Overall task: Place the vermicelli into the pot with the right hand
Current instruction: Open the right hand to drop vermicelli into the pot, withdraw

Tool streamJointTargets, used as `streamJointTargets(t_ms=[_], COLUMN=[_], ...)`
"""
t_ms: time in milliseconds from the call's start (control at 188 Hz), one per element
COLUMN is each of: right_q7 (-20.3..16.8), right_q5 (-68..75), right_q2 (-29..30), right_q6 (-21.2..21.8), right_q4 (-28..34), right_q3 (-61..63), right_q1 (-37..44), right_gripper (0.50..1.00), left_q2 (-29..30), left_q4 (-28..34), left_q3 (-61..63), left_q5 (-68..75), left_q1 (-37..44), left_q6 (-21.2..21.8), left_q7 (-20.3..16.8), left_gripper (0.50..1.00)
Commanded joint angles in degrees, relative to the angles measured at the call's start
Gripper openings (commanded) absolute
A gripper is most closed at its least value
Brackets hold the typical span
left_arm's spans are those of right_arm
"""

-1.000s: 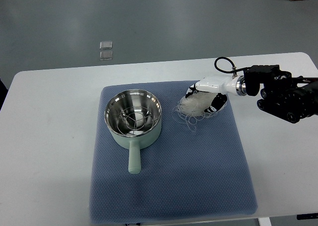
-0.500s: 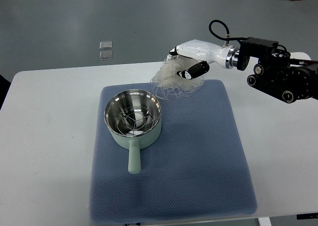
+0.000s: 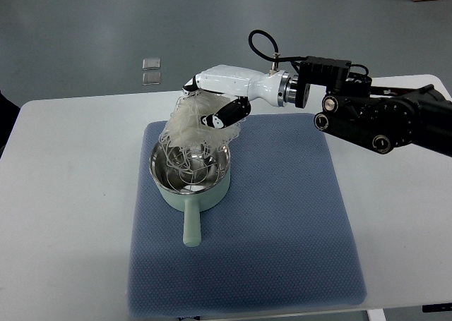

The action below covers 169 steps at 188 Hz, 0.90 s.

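Right hand (image 3: 215, 104) gripped the vermicelli (image 3: 185, 127) over the pot's (image 3: 189, 185) far rim; loose strands trailed into the bowl.

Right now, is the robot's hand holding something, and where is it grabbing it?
Yes. The right hand grips the vermicelli at the top of the bunch; loose strands hang into the pot.
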Motion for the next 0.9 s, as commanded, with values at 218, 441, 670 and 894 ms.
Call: streamJointTargets(t_ms=[218,441,670,894], right_q7=[0.2,0.0,-2.9,-9.4], right_q5=[0.1,0.7,9.8,30.6], right_q2=[-0.1,-1.4,-1.5,-0.7], right_q6=[-1.7,-2.9,-3.3,-6.6], right_q4=[-0.5,-0.6,-4.4,-8.3], right_q3=[0.6,4.1,15.9,29.9], right_q1=[-3.6,-3.7,-10.9,-21.6], right_gripper=[0.832,0.842,0.838,0.840], left_q2=[0.0,0.0,0.0,0.0], left_q4=[0.0,-0.1,-0.1,-0.1], left_q3=[0.2,0.3,0.2,0.2], left_q5=[0.0,0.0,0.1,0.1], left_q1=[0.0,0.0,0.0,0.0], left_q6=[0.0,0.0,0.0,0.0], left_q7=[0.0,0.0,0.0,0.0], left_gripper=[1.000,1.000,1.000,1.000])
